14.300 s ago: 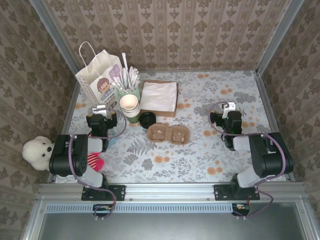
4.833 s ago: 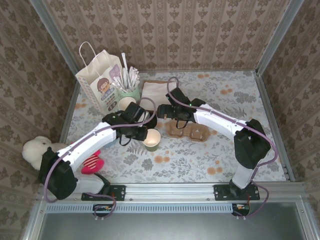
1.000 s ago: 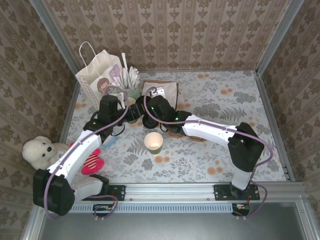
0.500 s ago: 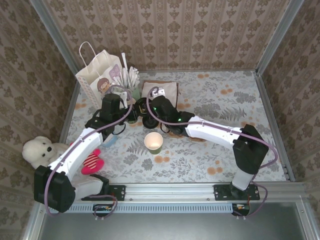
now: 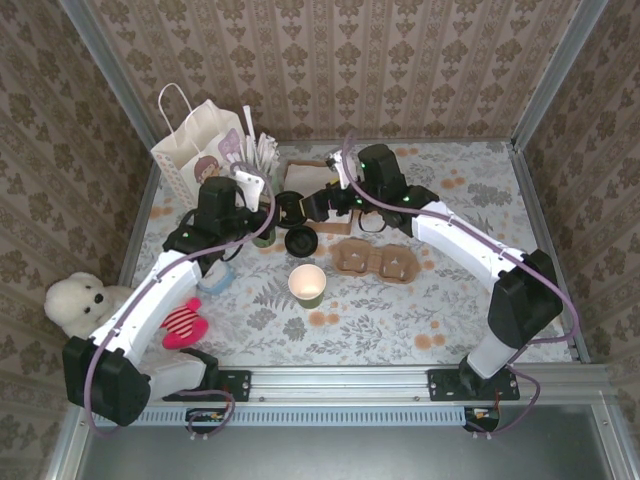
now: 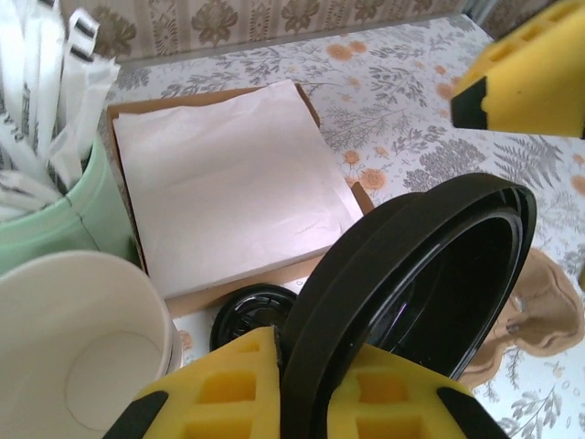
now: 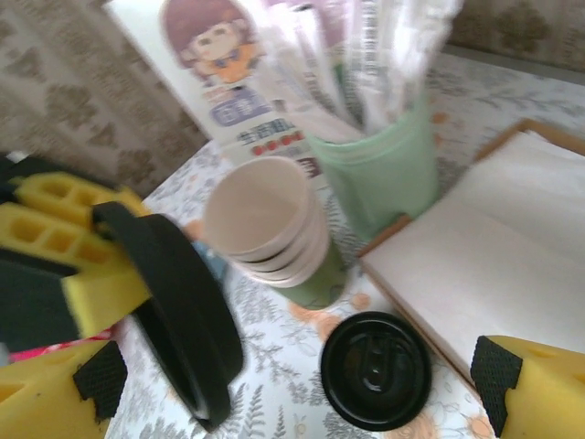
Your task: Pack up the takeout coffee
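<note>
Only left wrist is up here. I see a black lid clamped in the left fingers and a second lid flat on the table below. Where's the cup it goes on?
Observer: In the top view, a lidless cup stands alone on the table. It is nearer the arm bases than the left gripper and its lid.
Operator: Right gripper holding anything?
Observer: No. In the right wrist view, the right gripper is wide open with nothing between its fingers.
Operator: Carrier loaded?
Observer: No. In the top view, the cup carrier lies right of the cup, apart from it, with its wells empty.
</note>
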Motion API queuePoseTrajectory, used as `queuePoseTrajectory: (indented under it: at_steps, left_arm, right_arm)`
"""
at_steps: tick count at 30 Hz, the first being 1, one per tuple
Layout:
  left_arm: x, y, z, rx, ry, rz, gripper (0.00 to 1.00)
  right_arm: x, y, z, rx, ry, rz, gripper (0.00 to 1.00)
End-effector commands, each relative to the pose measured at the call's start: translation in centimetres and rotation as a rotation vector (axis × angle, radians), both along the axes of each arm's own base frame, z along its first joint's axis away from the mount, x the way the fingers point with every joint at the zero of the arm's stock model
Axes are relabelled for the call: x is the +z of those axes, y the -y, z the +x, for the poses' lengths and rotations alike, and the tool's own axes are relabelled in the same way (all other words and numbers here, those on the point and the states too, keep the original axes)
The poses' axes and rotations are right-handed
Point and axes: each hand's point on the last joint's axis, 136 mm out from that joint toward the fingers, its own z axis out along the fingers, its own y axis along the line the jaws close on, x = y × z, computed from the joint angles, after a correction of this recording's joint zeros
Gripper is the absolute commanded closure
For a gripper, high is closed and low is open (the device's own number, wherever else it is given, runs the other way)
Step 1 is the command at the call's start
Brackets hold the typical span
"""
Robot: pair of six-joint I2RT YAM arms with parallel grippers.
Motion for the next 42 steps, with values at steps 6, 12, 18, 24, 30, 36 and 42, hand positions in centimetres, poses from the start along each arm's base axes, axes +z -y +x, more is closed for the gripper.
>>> queuePoseTrajectory:
  at_steps: [6,12,18,24,30,36,42]
  left_arm:
    - [3.5,1.5,-1.4,-0.185,0.112,0.045,1.00]
    - [4.5,1.6,-1.4,-0.222,0.135,0.077,1.00]
    - [4.8,1.5,-1.4,-0.227,0.134,0.090,1.00]
    - [4.9,1.2,-1.5,-0.221,0.142,0.094,1.00]
    - [5.0,1.1,-1.5,-0.218,0.149,0.096,1.00]
    - [5.0,1.2,-1.6,-0.223,0.148,0.089,1.00]
    - [5.2,1.6,-1.9,-0.240,0.136,0.058,1.00]
  right_arm:
    - [0.8,-3.9,-2.8,0.245,0.148,-0.035,0.03]
    - [2.5,-5.0,-2.1,0.238,0.148,0.050,0.18]
    - [3.5,-4.8,-2.6,0.263,0.197,0.047,0.43]
    - [3.7,-4.0,-2.9,0.254,0.219,0.015,0.50]
    - [3.6,-3.2,-3.2,0.240,0.227,-0.013,0.50]
    - [3.4,-3.0,-3.7,0.255,0.218,-0.016,0.60]
    - [2.9,-2.9,-3.6,0.258,0.227,-0.038,0.63]
